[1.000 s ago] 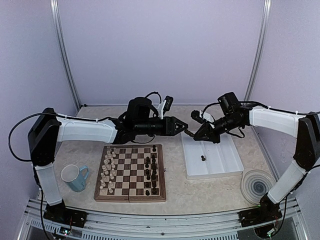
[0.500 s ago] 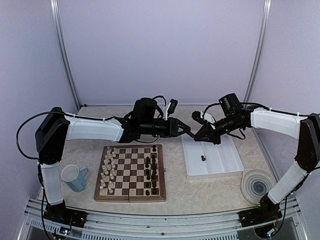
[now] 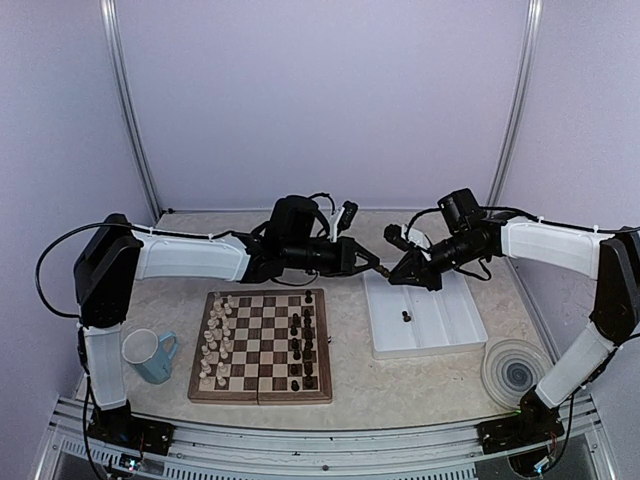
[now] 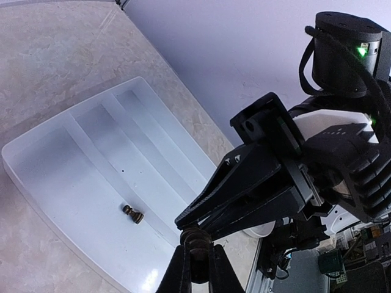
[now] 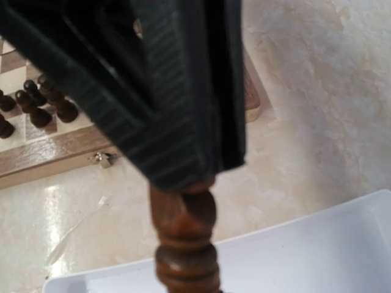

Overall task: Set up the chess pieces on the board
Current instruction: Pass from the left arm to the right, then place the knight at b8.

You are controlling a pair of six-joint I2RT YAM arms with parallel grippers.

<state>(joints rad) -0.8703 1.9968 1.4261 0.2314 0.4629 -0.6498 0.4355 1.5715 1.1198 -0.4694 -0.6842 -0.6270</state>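
**Hand-over above the gap between board and tray.** We see the two arms meet in mid-air, tip to tip, over the surface (image 3: 350,330) between the board (image 3: 260,398) and the white tray (image 3: 440,310).

The right claw (image 5: 189,174) is pressed together on the upper end of a dark brown chess piece (image 5: 185,244), and the turned body of the piece juts out past its fingers. The left claw (image 4: 197,262) comes at that piece from the opposite side. In its own wrist view the two fingers lie against the piece on either side, so we read it as pinching the free end (how firmly, we cannot say). The piece is thus held at both ends, clear of the surface and not yet over the board.

On the board, the dark pieces (image 3: 303,345) fill the two right-hand files and the cream pieces (image 3: 215,340) the two on the left. One spare piece (image 3: 405,317) lies on its side in the tray. A blue mug (image 3: 150,355) stands just beside the board's left edge.

**Risks, as we judge them.**
- If the right claw lets go before the left has a sound hold on the narrow, rounded stem, the piece may pivot or drop. It could then roll across the surface or into the tray.
- If either arm pulls away while both are clamped, the piece may be wrenched askew.
- The piece is carried sideways, so it may topple when set down or knock over its close-packed dark neighbours.
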